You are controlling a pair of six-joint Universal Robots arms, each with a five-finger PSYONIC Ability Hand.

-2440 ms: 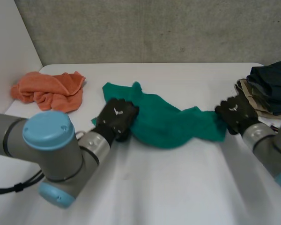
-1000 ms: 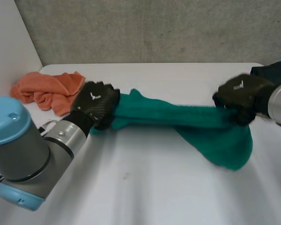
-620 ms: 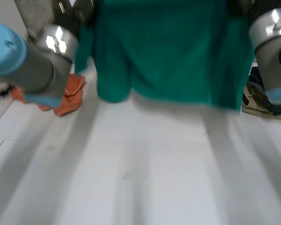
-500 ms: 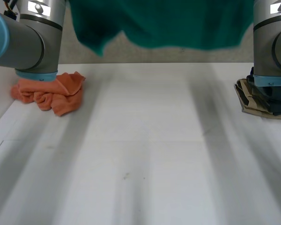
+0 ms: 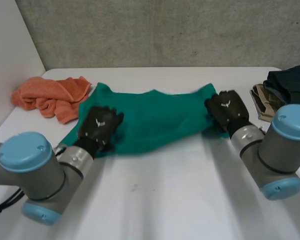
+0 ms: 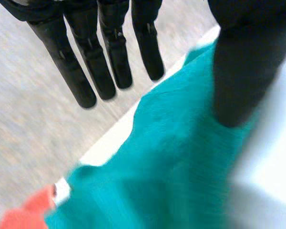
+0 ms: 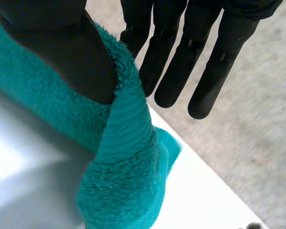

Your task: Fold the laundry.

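A green towel (image 5: 155, 117) lies spread across the middle of the white table (image 5: 170, 200). My left hand (image 5: 99, 125) is moving above its left part. In the left wrist view its fingers (image 6: 109, 57) are straight and off the cloth, while the thumb (image 6: 243, 62) lies over the green towel (image 6: 171, 162). My right hand (image 5: 226, 109) is at the towel's right corner. In the right wrist view an edge of the green towel (image 7: 124, 181) rises between the thumb (image 7: 62, 52) and the straight fingers (image 7: 171, 62), pinched there.
A crumpled orange towel (image 5: 52, 96) lies at the table's back left, close to the green towel's left corner. A stack of folded dark and tan clothes (image 5: 285, 95) sits at the right edge. A grey wall stands behind the table.
Both hands swung the green towel up high and brought it down spread flat on the table. The left hand's fingers have straightened off the cloth.
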